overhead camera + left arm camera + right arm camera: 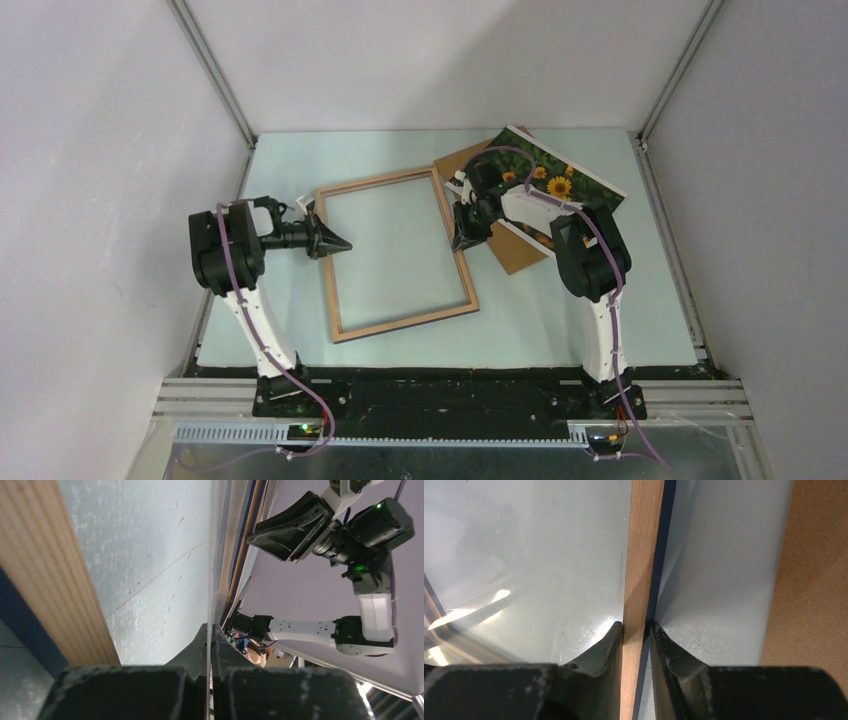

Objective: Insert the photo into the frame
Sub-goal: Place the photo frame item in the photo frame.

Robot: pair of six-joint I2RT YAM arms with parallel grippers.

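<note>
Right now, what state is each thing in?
frame: lying wood face up, no photo in it.
photo: face up on the backing board, outside the frame.
backing board: flat, under the photo.
left gripper: shut, at the frame's left rail.
right gripper: shut on the frame's right rail.

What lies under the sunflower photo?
A brown backing board lies under the photo, showing at its left and near edges. The rest is covered by the photo and the right arm.
</note>
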